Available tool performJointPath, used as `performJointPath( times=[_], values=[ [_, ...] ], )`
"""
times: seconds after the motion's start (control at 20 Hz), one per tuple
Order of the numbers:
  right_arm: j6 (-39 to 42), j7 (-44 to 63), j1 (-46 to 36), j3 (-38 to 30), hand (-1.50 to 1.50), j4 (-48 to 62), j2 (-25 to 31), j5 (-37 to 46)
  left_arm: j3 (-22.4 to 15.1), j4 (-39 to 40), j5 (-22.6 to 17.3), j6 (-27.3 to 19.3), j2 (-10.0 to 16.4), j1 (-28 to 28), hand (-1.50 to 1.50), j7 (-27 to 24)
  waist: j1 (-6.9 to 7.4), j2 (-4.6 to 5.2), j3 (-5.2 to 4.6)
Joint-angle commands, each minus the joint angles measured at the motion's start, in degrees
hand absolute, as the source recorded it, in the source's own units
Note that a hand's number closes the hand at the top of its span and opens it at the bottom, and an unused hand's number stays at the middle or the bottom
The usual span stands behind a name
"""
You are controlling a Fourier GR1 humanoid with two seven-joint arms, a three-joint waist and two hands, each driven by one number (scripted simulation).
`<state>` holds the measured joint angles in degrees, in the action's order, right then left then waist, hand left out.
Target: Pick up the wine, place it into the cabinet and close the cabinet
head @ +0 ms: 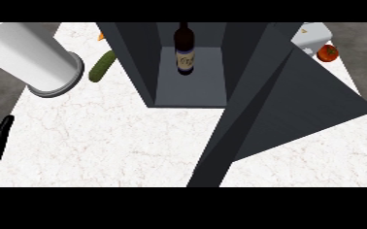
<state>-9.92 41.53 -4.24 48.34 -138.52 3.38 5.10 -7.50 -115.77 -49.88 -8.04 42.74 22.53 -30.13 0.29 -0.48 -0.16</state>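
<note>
The dark wine bottle (185, 48) with a pale label stands upright inside the open dark grey cabinet (190, 94), towards the back of its floor. The cabinet door (287, 111) is swung wide open and juts out to the right and towards me. No hand touches the bottle. A white forearm (39, 58) fills the upper left. Only a thin black sliver of my left hand (6, 128) shows at the left edge. My right hand appears nowhere in the view.
A green cucumber (102, 67) lies on the marble counter (108, 140) just left of the cabinet, with a small orange piece (101, 36) behind it. At the far right are a red tomato (328, 52) and a white object (312, 38).
</note>
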Motion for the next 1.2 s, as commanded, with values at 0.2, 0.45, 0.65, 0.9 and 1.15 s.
performJointPath(
  times=[0.2, 0.45, 0.65, 0.9, 1.15],
  values=[
    [-10.6, 0.5, -14.1, 11.7, 1.5, 6.0, -3.1, 6.2, 3.1, 2.6, -3.6, 3.4, 0.3, -3.0, -1.5, 3.2, 0.13, 0.08, -0.09],
    [-13.6, 3.8, -23.6, 6.7, 1.5, 9.7, -2.9, 3.6, -0.3, 0.7, -2.4, 1.0, -1.9, -5.2, -1.5, 5.4, 0.6, 0.38, -0.08],
    [-15.6, 7.2, -30.1, 2.3, 1.5, 11.0, -2.8, -1.1, 2.7, 0.9, -3.9, 2.5, -1.1, -6.5, -1.5, 6.3, 1.39, 0.51, -0.09],
    [-20.0, 2.9, -37.5, -1.2, 1.5, 17.6, -2.9, -7.6, 1.1, 2.9, -3.0, 2.9, -2.3, -7.9, -1.5, 7.0, 2.04, 0.85, -0.09],
    [-21.2, 1.4, -51.6, -11.4, 1.5, 29.1, -3.2, -15.6, 2.5, 1.9, -3.1, 2.4, -2.3, -7.7, -1.5, 8.2, 2.61, 0.76, 0.0]
  ],
)
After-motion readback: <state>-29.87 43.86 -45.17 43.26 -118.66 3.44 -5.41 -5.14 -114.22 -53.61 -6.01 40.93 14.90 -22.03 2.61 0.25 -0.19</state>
